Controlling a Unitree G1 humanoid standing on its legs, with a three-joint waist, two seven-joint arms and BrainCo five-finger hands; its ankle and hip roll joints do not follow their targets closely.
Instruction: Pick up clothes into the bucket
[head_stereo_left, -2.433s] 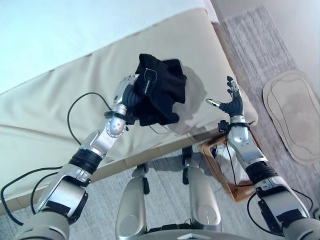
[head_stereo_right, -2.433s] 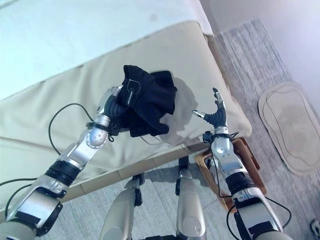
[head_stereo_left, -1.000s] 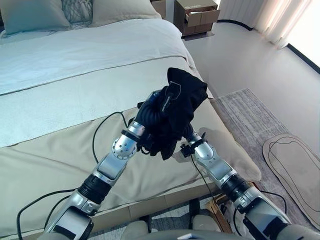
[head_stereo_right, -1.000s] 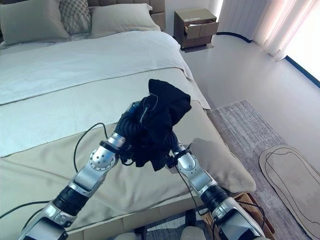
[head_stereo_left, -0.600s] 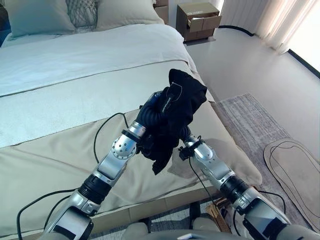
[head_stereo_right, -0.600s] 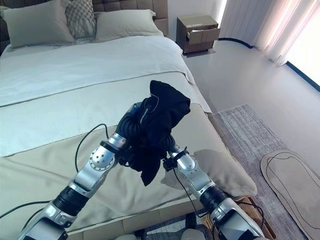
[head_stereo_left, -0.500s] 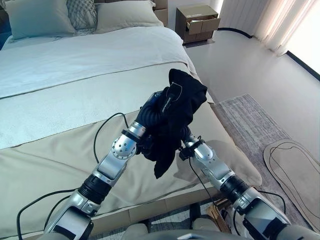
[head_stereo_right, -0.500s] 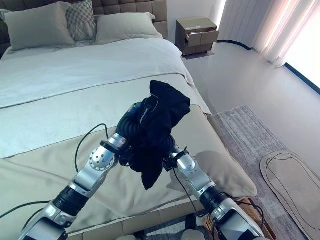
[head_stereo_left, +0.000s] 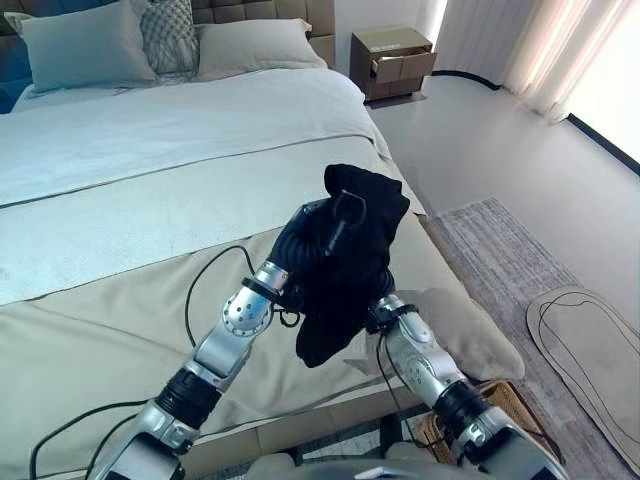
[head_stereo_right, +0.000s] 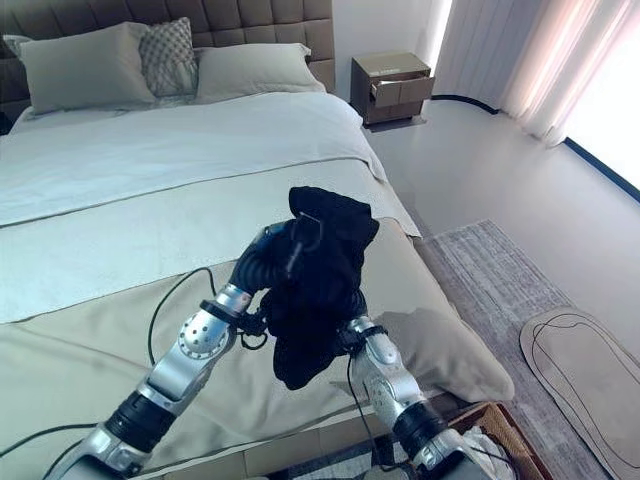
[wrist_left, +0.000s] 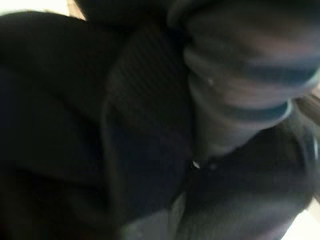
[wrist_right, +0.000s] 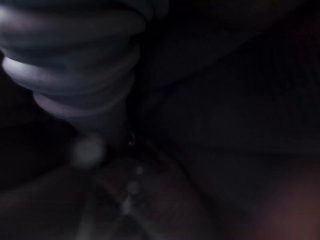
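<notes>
A black garment hangs bunched in the air above the foot of the bed, one end drooping down. My left hand is raised with the garment over it and grips it; its dark cover presses against the black cloth. My right arm comes up from below, and its wrist ends at the garment's underside, where the right hand is buried in dark cloth with its fingers hidden. The wicker basket stands on the floor at the bed's near right corner, below my right arm.
The bed has a beige cover, a pale sheet and pillows at the head. A nightstand with an open drawer stands beyond it. A grey rug and an oval mat lie on the floor to the right.
The camera has tipped up, showing more of the room. My right hand went from standing open at the right to under the garment. The cloth's lower end now hangs longer.
</notes>
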